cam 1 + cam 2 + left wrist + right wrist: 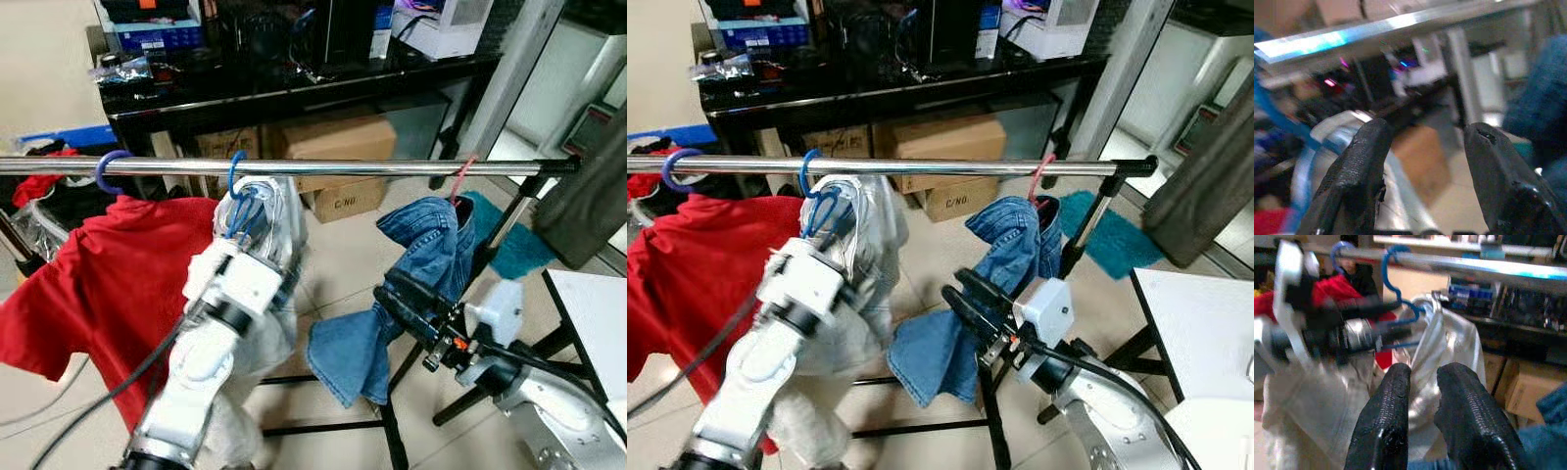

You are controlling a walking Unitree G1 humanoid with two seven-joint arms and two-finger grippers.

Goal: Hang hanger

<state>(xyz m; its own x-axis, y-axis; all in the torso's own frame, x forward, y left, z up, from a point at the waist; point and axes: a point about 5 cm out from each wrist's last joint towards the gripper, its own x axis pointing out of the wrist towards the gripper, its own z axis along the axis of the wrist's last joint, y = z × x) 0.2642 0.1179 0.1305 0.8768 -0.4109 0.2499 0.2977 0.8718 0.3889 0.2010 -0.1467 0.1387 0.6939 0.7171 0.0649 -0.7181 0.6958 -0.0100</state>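
Observation:
A blue hanger (235, 168) carrying a silvery white garment (282, 211) hooks over the metal rail (392, 167). My left gripper (240, 223) is raised just under the rail at the hanger's neck. In the left wrist view the gripper (1425, 137) is open, and the blue wire (1273, 117) lies beside one finger, not between the two. My right gripper (384, 294) is lower and to the right, in front of the jeans. It points toward the garment, open with nothing held (1425, 374).
A red shirt (108, 274) hangs left of the garment and blue jeans (421, 245) hang to the right on a pink hanger (460, 181). Behind the rail stand a black desk (294, 88) and cardboard boxes (343, 142). A white table (598, 313) is at the right.

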